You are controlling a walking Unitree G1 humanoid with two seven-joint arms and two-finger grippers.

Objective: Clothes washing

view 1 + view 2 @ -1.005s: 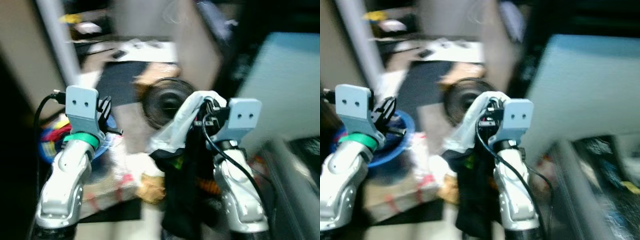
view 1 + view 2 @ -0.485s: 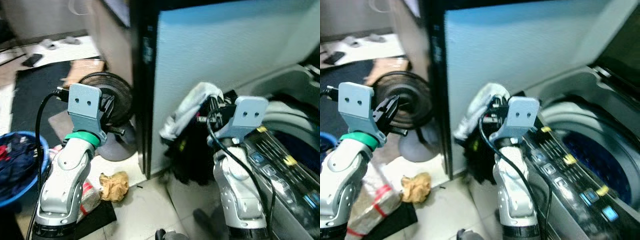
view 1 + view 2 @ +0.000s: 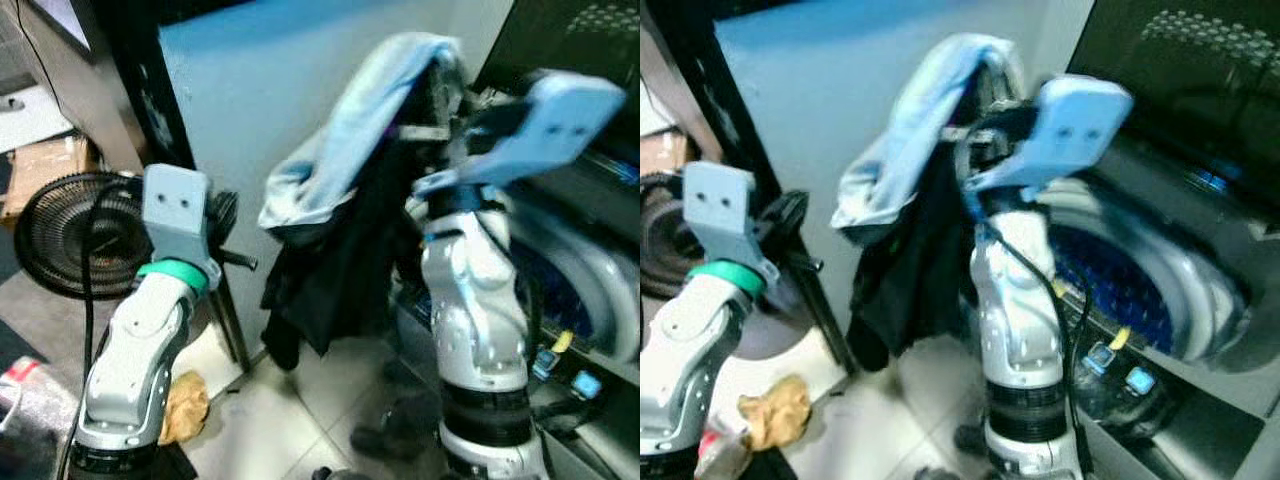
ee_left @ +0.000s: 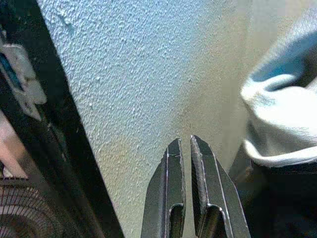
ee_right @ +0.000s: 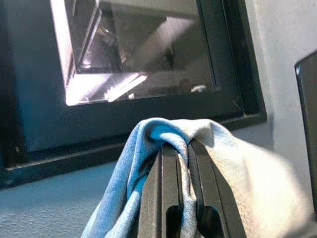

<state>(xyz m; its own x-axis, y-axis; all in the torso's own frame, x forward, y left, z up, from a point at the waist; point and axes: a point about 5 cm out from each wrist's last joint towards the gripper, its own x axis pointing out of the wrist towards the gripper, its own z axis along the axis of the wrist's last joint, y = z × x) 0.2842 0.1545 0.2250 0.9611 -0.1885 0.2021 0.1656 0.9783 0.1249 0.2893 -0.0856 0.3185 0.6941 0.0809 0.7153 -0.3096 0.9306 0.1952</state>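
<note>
Right gripper, fingers clamped on pale blue cloth with black garments, now raised beside the open grey top-loading washing machine, nearing loading; left gripper closed, idle.

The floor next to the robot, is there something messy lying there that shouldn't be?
Yes. A crumpled brown wad, maybe paper or cloth, lies loose on the tiled floor by the left arm. A standing fan sits low beside the wall. The clothes are not spilled: the right end effector holds them up beside the washing machine.

No legible text, labels or numbers; washing machine panel markings blurred.
</note>
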